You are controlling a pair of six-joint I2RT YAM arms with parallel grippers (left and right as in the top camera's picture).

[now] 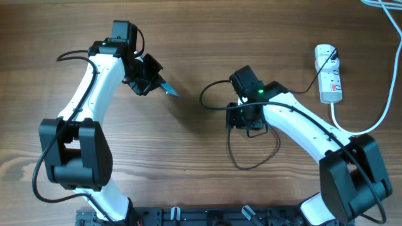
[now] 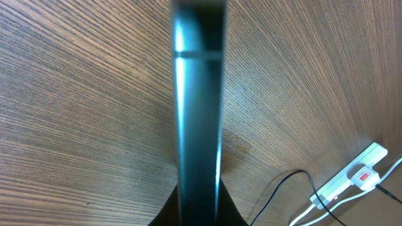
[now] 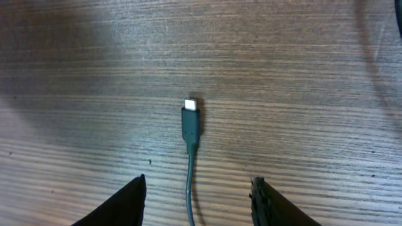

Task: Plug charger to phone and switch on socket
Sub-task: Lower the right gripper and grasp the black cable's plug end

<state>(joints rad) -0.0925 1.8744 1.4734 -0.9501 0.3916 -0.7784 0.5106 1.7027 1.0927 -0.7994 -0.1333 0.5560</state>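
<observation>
My left gripper (image 1: 156,80) is shut on the phone (image 1: 169,90) and holds it edge-on above the table. In the left wrist view the phone (image 2: 198,113) fills the middle as a dark turquoise slab between my fingers. My right gripper (image 3: 198,188) is open above the table. The charger's plug tip (image 3: 191,116) lies flat on the wood just ahead of the open fingers, its thin black cable (image 3: 189,188) running back between them. The cable (image 1: 251,160) loops under the right arm. The socket (image 1: 329,74) lies at the far right; it also shows in the left wrist view (image 2: 355,176).
A thick white lead (image 1: 383,107) runs from the socket along the right edge of the wooden table (image 1: 188,163). The arm bases stand at the front edge.
</observation>
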